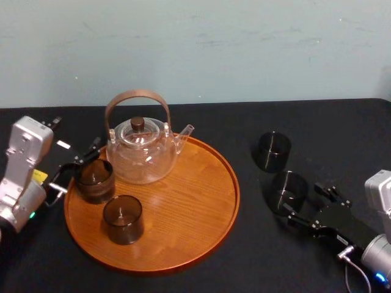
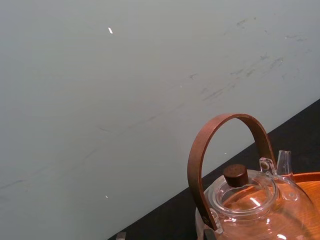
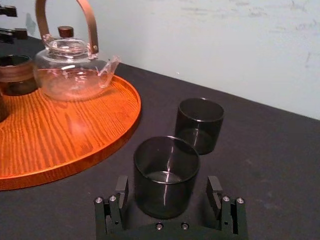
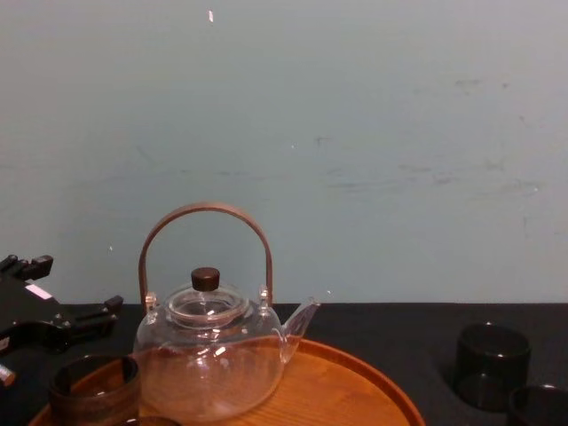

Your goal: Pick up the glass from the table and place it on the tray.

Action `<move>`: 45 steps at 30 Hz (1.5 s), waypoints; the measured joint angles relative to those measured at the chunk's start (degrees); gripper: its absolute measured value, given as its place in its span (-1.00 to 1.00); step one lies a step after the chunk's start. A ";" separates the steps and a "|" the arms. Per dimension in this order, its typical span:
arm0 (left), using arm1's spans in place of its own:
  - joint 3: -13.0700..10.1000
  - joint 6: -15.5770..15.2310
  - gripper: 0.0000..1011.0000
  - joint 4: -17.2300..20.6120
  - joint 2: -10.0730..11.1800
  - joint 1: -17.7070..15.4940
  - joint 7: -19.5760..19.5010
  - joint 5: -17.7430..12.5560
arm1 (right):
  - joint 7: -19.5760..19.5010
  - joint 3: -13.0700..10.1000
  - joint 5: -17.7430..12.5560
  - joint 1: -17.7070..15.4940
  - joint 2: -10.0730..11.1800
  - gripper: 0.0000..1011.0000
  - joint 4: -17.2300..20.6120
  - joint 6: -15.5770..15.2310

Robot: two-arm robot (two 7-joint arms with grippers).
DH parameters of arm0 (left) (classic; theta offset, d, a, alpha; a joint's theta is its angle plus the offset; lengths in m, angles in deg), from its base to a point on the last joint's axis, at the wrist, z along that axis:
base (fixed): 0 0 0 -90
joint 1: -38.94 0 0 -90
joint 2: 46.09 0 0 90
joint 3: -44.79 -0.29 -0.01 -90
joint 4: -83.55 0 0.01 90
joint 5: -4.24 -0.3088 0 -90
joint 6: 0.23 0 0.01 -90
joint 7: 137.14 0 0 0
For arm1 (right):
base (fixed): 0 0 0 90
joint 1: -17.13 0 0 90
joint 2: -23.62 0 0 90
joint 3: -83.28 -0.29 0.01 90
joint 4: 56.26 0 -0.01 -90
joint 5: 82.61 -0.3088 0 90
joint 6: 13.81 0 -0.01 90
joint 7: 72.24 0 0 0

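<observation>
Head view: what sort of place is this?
Probably a robot test bench: table in black cloth, bare pale wall, tray with teapot, left gripper and right gripper each at a glass.

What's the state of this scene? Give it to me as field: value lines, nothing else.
tray: holds glass teapot, rear tray glass, front tray glass
table: black cloth, two glasses right of tray
near glass: upright on table, nearer the robot
far glass: upright on table, free
right gripper: open, flanking near glass
left gripper: open, beside rear tray glass
</observation>
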 joint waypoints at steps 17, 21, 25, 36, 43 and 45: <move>0.00 0.00 0.98 0.00 0.00 0.00 0.00 0.00 | 3.48 -0.12 1.43 4.73 -3.56 0.98 -5.73 -1.18; 0.00 0.00 0.98 0.00 0.00 0.00 0.00 0.00 | 4.65 0.08 1.81 5.89 -4.39 0.98 -7.03 -1.14; 0.00 0.00 0.98 0.00 0.00 0.00 0.00 0.00 | 5.60 0.17 2.16 6.81 -5.15 0.98 -8.11 -1.08; 0.00 0.00 0.98 0.00 0.00 0.00 0.00 0.00 | 8.35 0.13 2.84 9.21 -7.04 0.98 -11.38 -0.43; 0.00 0.00 0.98 0.00 0.00 0.00 0.00 0.00 | 9.04 0.12 2.92 9.81 -7.53 0.98 -12.19 -0.28; -0.01 0.00 0.98 0.00 0.00 0.00 0.00 0.00 | 9.01 0.12 2.92 9.77 -7.48 0.98 -12.14 -0.28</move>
